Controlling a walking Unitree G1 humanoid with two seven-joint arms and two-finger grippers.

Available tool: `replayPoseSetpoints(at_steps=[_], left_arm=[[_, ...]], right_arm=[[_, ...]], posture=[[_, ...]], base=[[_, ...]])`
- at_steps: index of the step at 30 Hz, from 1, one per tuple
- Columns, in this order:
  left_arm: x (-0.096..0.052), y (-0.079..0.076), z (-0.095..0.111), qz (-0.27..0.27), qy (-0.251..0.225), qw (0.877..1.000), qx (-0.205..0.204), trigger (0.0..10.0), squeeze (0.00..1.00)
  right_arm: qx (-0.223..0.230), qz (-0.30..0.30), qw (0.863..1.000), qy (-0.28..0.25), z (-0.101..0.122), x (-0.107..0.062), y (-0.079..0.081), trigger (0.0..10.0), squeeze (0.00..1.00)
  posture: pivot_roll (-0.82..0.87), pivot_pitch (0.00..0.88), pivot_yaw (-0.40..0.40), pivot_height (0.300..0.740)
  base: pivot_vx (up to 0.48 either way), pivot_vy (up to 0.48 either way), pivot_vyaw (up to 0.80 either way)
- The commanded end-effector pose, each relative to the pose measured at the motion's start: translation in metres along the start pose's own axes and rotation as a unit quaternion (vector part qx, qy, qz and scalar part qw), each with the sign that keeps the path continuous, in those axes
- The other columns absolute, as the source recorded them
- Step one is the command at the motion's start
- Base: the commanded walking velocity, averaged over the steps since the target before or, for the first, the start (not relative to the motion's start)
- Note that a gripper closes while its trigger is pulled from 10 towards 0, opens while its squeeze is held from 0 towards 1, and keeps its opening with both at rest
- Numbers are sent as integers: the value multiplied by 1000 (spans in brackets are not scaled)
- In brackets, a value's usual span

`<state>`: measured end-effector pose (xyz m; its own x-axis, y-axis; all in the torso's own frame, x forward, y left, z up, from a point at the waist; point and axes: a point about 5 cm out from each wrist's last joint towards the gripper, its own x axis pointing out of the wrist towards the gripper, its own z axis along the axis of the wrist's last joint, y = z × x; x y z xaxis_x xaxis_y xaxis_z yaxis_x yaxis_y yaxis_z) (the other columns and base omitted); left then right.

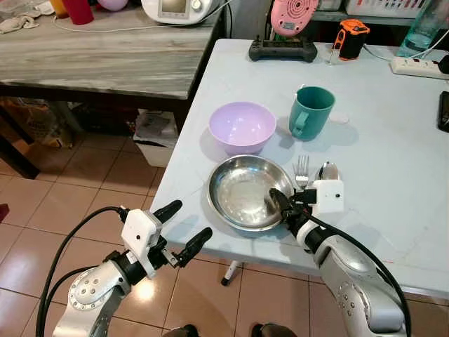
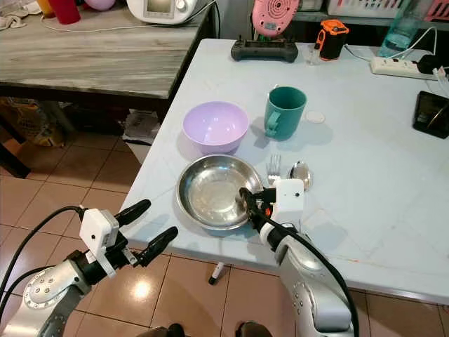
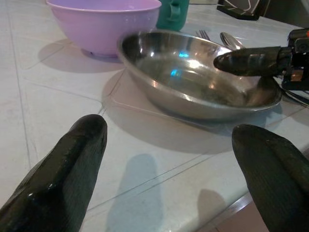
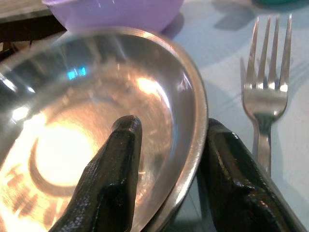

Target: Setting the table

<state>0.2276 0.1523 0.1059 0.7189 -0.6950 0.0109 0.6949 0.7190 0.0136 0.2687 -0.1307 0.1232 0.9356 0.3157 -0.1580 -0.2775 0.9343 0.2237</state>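
Observation:
A round steel dish (image 1: 242, 189) lies near the front edge of the pale table (image 1: 393, 161). Behind it stand a lilac bowl (image 1: 242, 126) and a teal mug (image 1: 311, 111). A fork (image 1: 302, 170) and a spoon (image 1: 328, 170) lie side by side just right of the dish. My right gripper (image 1: 280, 203) is at the dish's right rim. In the right wrist view it (image 4: 171, 123) is open and straddles the rim, one finger inside the dish and one outside. My left gripper (image 1: 189, 221) hangs open and holds nothing, just above the table's front left corner.
A wooden table (image 1: 105, 56) stands at the left with a gap to the pale one. A white bin (image 1: 156, 137) sits on the tiled floor below. At the back of the pale table are a black controller (image 1: 283, 49), an orange device (image 1: 349, 36) and a power strip (image 1: 417, 67).

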Motion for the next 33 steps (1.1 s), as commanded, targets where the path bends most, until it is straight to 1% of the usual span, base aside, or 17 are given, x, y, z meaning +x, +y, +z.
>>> replayPoseSetpoints(at_steps=[1, 5, 6, 7, 8, 11, 12, 13, 14, 16, 17, 18, 19, 20, 21, 30, 33], left_arm=[[-2, -2, 3, -15, 1, 1000, 8, 10000, 0], [-1, -3, 5, -17, 0, 1000, 9, 10000, 0], [-1, -3, 5, -17, 0, 1000, 9, 10000, 0], [-1, -3, 5, -17, 0, 1000, 9, 10000, 0], [-1, -3, 5, -17, 0, 1000, 9, 10000, 0], [0, -3, 5, -17, 0, 1000, 8, 10000, 0], [0, -4, 5, -18, 0, 1000, 8, 10000, 0], [0, -4, 5, -18, 0, 1000, 8, 10000, 0], [-1, -4, 4, -18, 1, 1000, 8, 10000, 0], [-1, -4, 4, -19, 2, 1000, 8, 10000, 0], [-1, -3, 4, -19, 2, 1000, 8, 10000, 0], [-1, -3, 4, -20, 3, 1000, 8, 10000, 0], [-1, -3, 4, -20, 3, 1000, 8, 10000, 0], [-1, -3, 4, -22, 2, 1000, 7, 10000, 0], [-1, -3, 4, -24, 2, 1000, 7, 10000, 0], [-2, -5, 5, -35, 0, 999, 5, 10000, 0], [-2, -5, 6, -38, -1, 999, 4, 10000, 0]], right_arm=[[15, 1, 1000, 19, -6, 1, 0, 10000, 0], [17, 2, 1000, 21, -6, 3, 1, 10000, 0], [18, 2, 1000, 21, -6, 3, 1, 10000, 729], [17, 2, 1000, 21, -6, 3, 1, 10000, 729], [16, 1, 1000, 21, -6, 3, 1, 10000, 1000], [15, -1, 1000, 21, -5, 3, 0, 10000, 1000], [16, -1, 1000, 22, -6, 4, 0, 10000, 710], [16, -1, 1000, 23, -6, 4, 0, 10000, 710], [19, 0, 1000, 22, -6, 5, 0, 10000, 0], [22, 2, 999, 23, -6, 6, 1, 10000, 0], [27, 3, 999, 26, -6, 7, 1, 8980, 0], [30, 3, 999, 28, -6, 8, 1, 8980, 0], [32, 3, 999, 30, -6, 8, 1, 7569, 0], [35, 6, 999, 33, -6, 9, 1, 2039, 0], [38, 9, 999, 33, -6, 10, 1, 0, 0], [45, 16, 998, 36, -3, 13, 0, 0, 0], [54, 14, 998, 40, -3, 13, 0, 0, 0]], posture=[[-143, 177, 38, 740], [-143, 176, 41, 740], [-142, 176, 42, 740], [-142, 176, 42, 740], [-141, 176, 42, 740], [-140, 176, 41, 740], [-138, 176, 41, 740], [-138, 176, 41, 740], [-137, 175, 42, 740], [-134, 176, 41, 740], [-133, 175, 42, 740], [-132, 175, 42, 740], [-132, 175, 42, 740], [-132, 175, 42, 740], [-132, 175, 42, 740], [-132, 173, 39, 740], [-133, 174, 40, 740]], base=[[0, 0, 0], [0, 0, 0], [0, 0, 0], [0, 0, 0], [0, 0, 0], [0, 0, 0], [0, 0, 0], [0, 0, 0], [0, 0, 0], [0, 0, 0], [0, 0, 0], [0, 0, 0], [0, 0, 0], [0, 0, 0], [0, 0, 0], [0, 0, 0], [0, 0, 0]])
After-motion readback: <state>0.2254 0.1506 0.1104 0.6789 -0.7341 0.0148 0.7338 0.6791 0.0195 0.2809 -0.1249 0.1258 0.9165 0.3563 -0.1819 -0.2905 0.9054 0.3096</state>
